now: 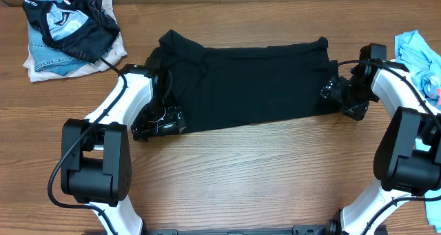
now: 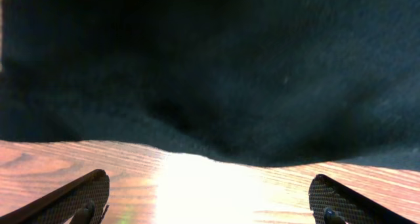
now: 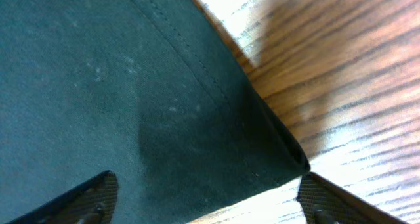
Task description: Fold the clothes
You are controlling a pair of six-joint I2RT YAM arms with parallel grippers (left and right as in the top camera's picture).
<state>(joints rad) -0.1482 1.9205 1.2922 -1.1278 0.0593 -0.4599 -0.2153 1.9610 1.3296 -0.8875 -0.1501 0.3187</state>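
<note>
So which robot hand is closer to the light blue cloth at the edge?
Right. The right gripper is at the end of the black T-shirt nearest the light blue cloth; the left gripper is at its opposite end.

black t-shirt [image 2: 210,66] fills the upper view, its rumpled edge lying on the wooden desk [image 2: 295,184]. bright glare marks the wood below it. the left tool [image 2: 210,201] shows its fingertips [image 2: 79,194] wide apart, clear of the cloth.
</note>
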